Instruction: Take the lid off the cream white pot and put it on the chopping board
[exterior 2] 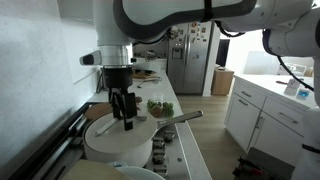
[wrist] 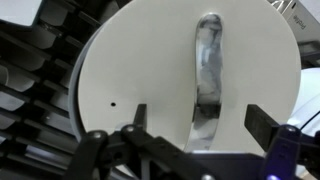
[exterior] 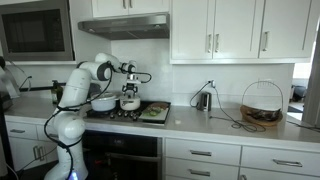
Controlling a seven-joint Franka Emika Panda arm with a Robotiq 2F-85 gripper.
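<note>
Approach step: the gripper [wrist: 200, 118] hovers, fingers spread, over the lid [wrist: 130, 70], centre frame atop the cream white pot [exterior 2: 118, 152], so next it likely needs to drop and pinch the steel handle [wrist: 207, 60].

My gripper [exterior 2: 125, 122] hung with its fingers spread. The handle [wrist: 208, 70] of the lid [wrist: 130, 70] stood between them, with gaps on both sides. The hood [exterior: 125, 28] capped the room above. A wide pot [exterior: 103, 102] crowded one side, and a long steel handle [exterior 2: 180, 118] jutted toward the counter's front edge. Air over the board [exterior: 155, 112] was open. The kettle [exterior: 203, 100] and basket [exterior: 262, 105] stood farther along, near the back edge.
</note>
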